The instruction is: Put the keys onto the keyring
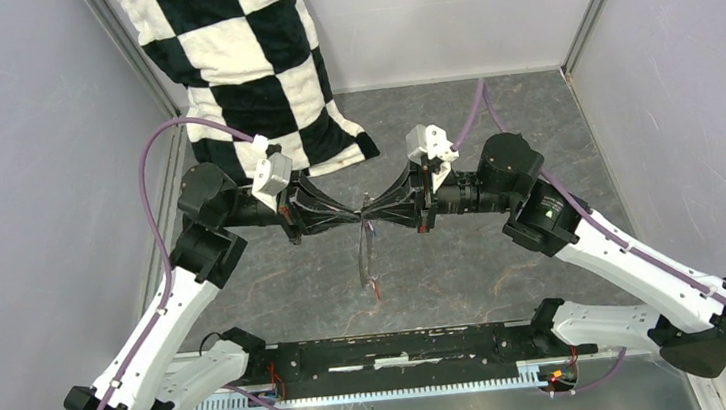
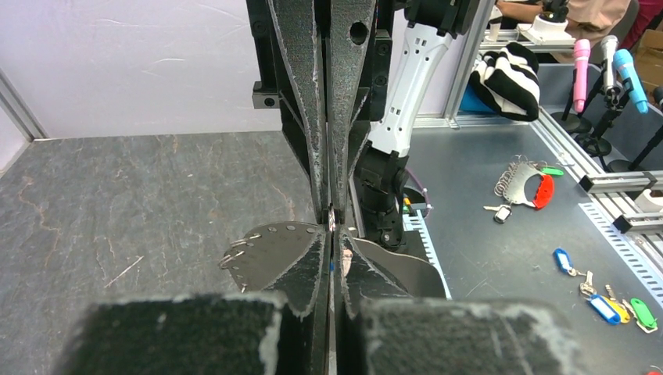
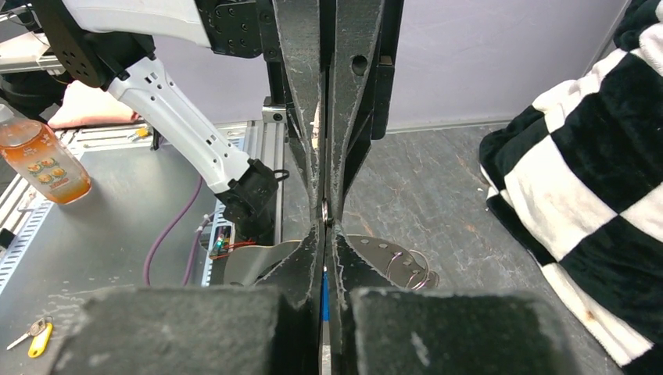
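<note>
My left gripper [image 1: 357,213] and right gripper [image 1: 373,211] meet tip to tip above the middle of the table, both shut. The keyring [image 1: 366,255] hangs below the tips as a thin grey metal piece seen edge-on. In the left wrist view [image 2: 270,246] and right wrist view [image 3: 383,258] it looks like a flat curved plate with rim holes and a few small wire rings. The left gripper [image 2: 332,234] pinches its metal. The right gripper [image 3: 324,230] pinches its metal too; the blue key [image 3: 324,285] hangs below, seen as a blue sliver. A red bit, probably the red key [image 1: 377,290], shows at the keyring's lower end.
A black-and-white checkered cloth [image 1: 245,66] lies at the back left, close behind the left arm. Grey walls close in the left, right and back. Outside the cell are spare keys and tags [image 2: 532,187] and an orange bottle [image 3: 43,160].
</note>
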Robot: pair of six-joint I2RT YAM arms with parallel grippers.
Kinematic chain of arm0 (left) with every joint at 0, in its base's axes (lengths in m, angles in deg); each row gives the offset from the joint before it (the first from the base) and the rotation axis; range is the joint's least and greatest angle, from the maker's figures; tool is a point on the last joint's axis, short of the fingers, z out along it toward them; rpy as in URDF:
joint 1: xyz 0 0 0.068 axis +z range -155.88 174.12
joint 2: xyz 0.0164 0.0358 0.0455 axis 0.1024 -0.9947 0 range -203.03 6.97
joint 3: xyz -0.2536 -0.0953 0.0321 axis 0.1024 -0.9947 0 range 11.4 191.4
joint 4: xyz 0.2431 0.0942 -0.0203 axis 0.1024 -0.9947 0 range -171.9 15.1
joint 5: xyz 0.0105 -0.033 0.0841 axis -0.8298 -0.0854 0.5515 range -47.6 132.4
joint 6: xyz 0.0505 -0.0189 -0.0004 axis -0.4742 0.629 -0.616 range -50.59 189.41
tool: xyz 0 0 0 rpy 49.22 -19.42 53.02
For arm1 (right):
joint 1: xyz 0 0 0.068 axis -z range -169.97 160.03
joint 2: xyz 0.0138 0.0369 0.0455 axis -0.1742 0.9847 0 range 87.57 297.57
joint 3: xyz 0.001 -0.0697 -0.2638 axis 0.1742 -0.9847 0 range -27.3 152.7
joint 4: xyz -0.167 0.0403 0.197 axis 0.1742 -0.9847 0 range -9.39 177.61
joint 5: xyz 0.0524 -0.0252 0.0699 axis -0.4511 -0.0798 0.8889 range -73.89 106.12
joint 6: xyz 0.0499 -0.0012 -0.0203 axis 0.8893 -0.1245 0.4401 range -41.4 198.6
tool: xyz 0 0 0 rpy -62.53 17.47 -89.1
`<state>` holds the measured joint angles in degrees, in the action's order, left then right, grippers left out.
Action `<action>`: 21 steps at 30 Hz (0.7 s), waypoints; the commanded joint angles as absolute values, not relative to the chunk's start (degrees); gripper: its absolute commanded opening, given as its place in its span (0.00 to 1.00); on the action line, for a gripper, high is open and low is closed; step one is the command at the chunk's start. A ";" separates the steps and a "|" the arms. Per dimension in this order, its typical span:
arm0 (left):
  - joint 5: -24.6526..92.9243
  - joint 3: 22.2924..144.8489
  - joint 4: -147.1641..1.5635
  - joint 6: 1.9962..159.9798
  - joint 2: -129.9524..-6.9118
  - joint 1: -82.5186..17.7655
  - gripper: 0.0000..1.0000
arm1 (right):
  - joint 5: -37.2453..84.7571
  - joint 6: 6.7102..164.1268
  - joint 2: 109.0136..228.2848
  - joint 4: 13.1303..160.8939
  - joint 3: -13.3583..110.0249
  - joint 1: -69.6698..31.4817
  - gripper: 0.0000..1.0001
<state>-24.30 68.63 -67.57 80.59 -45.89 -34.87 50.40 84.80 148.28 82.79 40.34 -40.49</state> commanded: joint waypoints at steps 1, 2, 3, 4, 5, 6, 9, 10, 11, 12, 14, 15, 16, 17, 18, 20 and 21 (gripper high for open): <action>-26.63 70.72 -67.66 76.86 -45.11 -35.06 0.02 | 48.32 84.69 146.81 83.65 40.49 -40.33 0.00; -26.54 71.10 -71.29 74.48 -45.26 -35.06 0.08 | 48.08 84.32 146.92 82.55 41.11 -40.33 0.00; -26.29 72.05 -76.75 70.97 -45.61 -35.06 0.17 | 47.72 83.79 147.04 80.76 41.90 -40.28 0.00; -26.34 73.33 -83.25 64.76 -46.20 -35.06 0.21 | 47.19 83.25 147.32 79.13 42.52 -40.31 0.00; -25.96 75.10 -89.93 59.03 -46.99 -35.10 0.26 | 46.64 82.66 147.61 77.24 43.17 -40.33 0.00; -25.48 76.74 -95.77 53.76 -47.80 -35.06 0.35 | 46.03 81.99 147.96 75.67 43.72 -40.31 0.00; -23.11 81.68 -111.18 39.38 -50.03 -35.06 0.44 | 45.20 80.18 149.35 69.85 45.69 -40.37 0.00; -22.31 83.38 -115.46 34.98 -50.85 -35.10 0.44 | 44.68 79.72 149.89 68.35 46.35 -40.42 0.00; -21.61 85.30 -119.04 30.40 -51.90 -35.06 0.43 | 44.38 79.50 150.38 66.97 46.69 -40.42 0.01; -20.95 86.15 -121.44 28.81 -52.44 -35.06 0.43 | 44.27 79.32 150.55 66.06 47.02 -40.53 0.00; -20.25 88.20 -124.98 25.34 -54.24 -35.07 0.42 | 43.85 79.06 151.14 64.36 47.53 -40.67 0.00; -19.89 88.45 -125.65 24.77 -55.03 -35.06 0.41 | 43.66 79.04 151.52 63.65 48.02 -40.74 0.00; -19.69 88.58 -125.83 24.64 -55.65 -35.12 0.39 | 43.63 79.05 152.04 62.50 48.83 -40.81 0.00; -19.41 88.66 -125.84 24.53 -56.21 -35.19 0.39 | 43.65 79.11 152.73 61.18 50.03 -41.03 0.00; -19.30 88.79 -125.88 24.57 -56.90 -35.29 0.39 | 43.59 77.50 153.51 60.03 51.06 -41.12 0.00; -19.33 89.41 -126.62 24.32 -58.04 -35.72 0.38 | 43.11 76.87 154.88 57.39 53.36 -41.25 0.00; -19.32 90.00 -127.50 24.11 -58.80 -36.06 0.38 | 42.87 76.52 155.44 56.19 54.42 -41.36 0.00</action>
